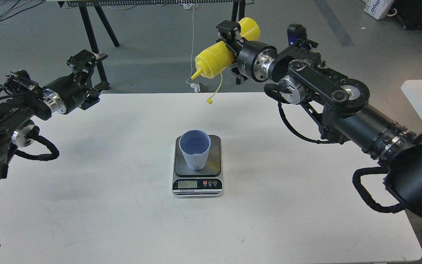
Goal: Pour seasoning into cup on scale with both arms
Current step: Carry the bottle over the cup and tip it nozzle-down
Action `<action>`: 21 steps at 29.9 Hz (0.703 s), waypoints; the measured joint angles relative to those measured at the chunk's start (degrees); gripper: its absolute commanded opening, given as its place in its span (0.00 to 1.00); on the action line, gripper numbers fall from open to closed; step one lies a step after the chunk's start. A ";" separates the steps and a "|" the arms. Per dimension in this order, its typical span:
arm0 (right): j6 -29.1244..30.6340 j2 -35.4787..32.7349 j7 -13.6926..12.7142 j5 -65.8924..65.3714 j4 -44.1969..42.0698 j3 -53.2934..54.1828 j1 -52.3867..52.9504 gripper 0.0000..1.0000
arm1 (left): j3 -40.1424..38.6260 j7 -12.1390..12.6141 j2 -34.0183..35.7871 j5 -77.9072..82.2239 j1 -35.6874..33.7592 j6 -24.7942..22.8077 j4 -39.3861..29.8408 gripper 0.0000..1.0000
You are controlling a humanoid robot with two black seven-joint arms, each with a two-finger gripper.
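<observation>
Head view. Left arm (17, 110) enters over the left edge of the worktop, forearm raised, silver wrist ring exposed; left gripper (86, 79) hangs near the far left corner, its fingers too dark to tell apart. Right arm (343, 106) reaches from the right edge toward the far edge; right gripper (229, 46), held high, has its fingers clamped around the tilted seasoning bottle (213, 60).
</observation>
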 measured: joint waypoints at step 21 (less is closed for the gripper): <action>-0.03 0.39 -0.07 -4.25 0.20 -20.06 3.36 0.02 | -0.95 0.00 0.17 -0.01 0.16 0.00 0.01 1.00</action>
